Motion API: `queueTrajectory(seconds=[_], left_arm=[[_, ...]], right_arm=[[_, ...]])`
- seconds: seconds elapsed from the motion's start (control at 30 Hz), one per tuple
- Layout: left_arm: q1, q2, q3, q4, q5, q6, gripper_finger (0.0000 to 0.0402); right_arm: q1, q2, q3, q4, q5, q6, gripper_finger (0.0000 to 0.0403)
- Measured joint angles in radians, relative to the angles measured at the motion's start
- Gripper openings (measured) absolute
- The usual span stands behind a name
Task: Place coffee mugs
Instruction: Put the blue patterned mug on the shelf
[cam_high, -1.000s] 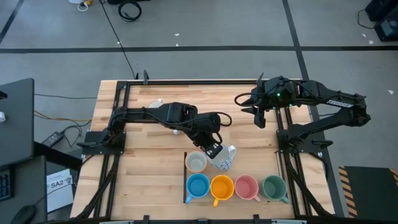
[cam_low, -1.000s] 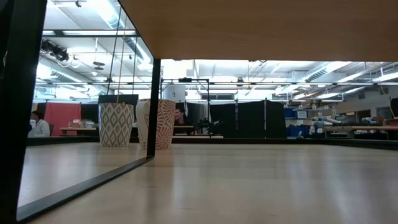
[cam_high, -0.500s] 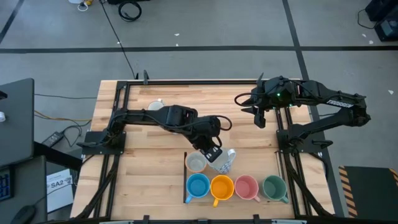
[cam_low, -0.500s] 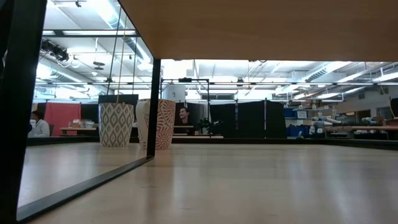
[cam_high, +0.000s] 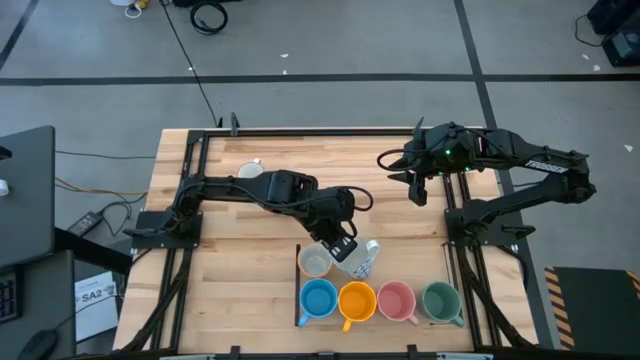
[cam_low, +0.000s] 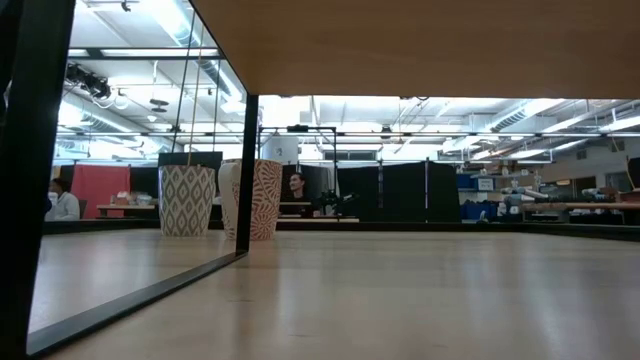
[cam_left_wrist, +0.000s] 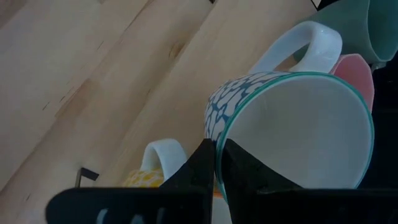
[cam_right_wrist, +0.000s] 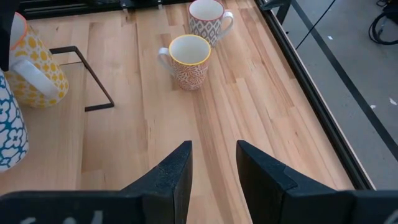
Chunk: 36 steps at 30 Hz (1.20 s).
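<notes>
Wooden slats of the table (cam_high: 250, 280) carry a front-edge row of four coffee mugs (cam_high: 379, 301), so I have the left gripper (cam_high: 343, 243) pinching the patterned mug's (cam_high: 361, 257) rim, tilted, behind that row beside a cream mug (cam_high: 315, 262). My right gripper (cam_high: 416, 187) waits near the back right corner, jaws half parted and empty, since two patterned mugs (cam_right_wrist: 198, 43) still sit unplaced near the back left.

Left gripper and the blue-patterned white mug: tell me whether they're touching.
Touching. The left wrist view shows the left gripper shut on the rim of the tilted patterned mug.
</notes>
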Motion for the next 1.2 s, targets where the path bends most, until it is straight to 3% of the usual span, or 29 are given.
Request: queueTrajectory(seconds=[0.83,1.2], left_arm=[[0.0,0.0,0.0,0.053,0.001,0.071,0.0045],[-0.001,0.0,0.0,0.047,-0.041,-0.022,0.0046]], right_arm=[[0.0,0.0,0.0,0.0,0.0,0.0,0.013],[0.0,0.0,0.0,0.0,-0.001,0.0,0.013]])
